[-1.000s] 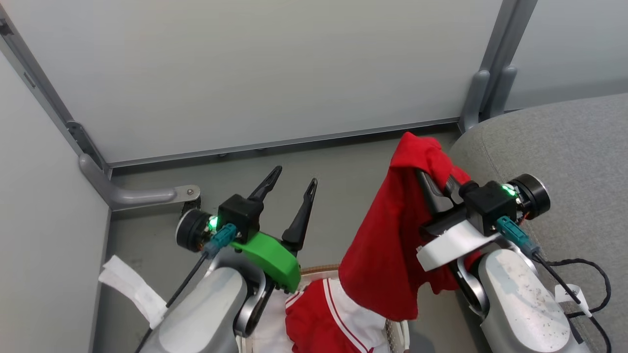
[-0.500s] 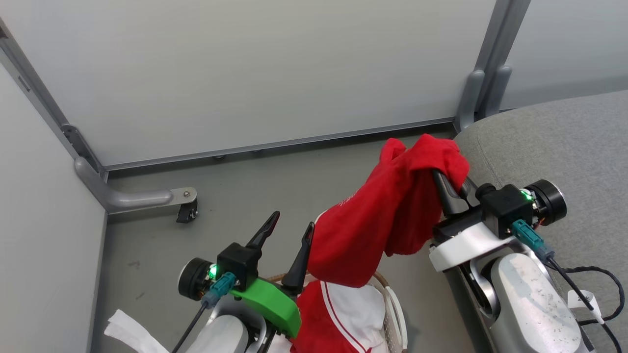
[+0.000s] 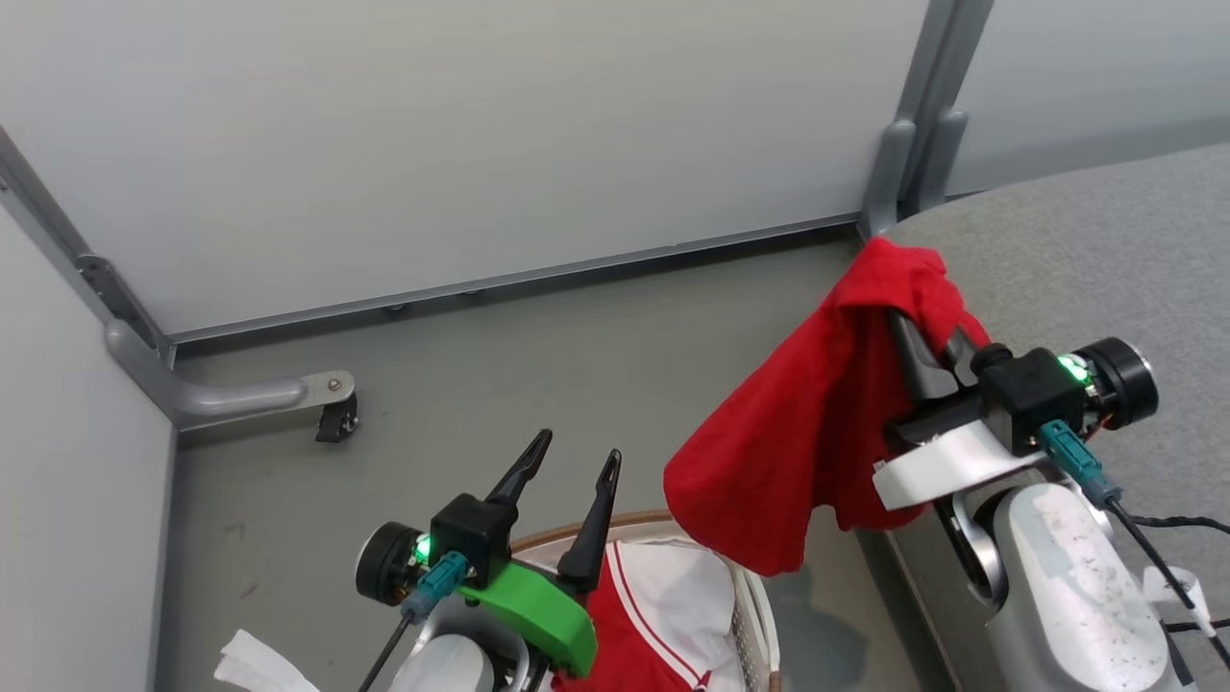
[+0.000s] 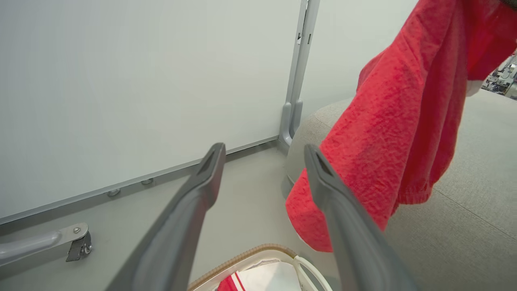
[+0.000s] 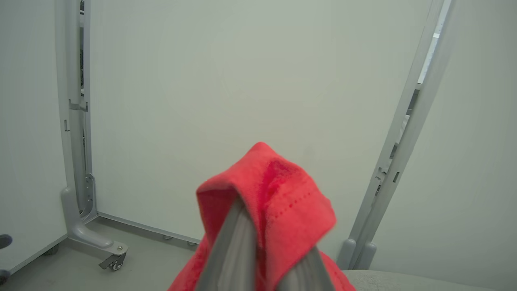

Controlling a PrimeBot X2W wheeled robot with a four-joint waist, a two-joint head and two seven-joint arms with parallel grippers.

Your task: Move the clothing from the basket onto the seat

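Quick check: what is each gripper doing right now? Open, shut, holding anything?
Left gripper: open, holding nothing.
Right gripper: shut on the red garment, which hangs from its fingers.

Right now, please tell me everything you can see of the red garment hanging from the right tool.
The red garment is soft, slightly fuzzy, plain red cloth with a dotted stitch line near one edge. Its top is bunched and draped over the shut fingers of the right tool. The rest hangs in loose folds above the basket, beside the edge of the grey seat. Whether it brushes the seat I cannot tell.
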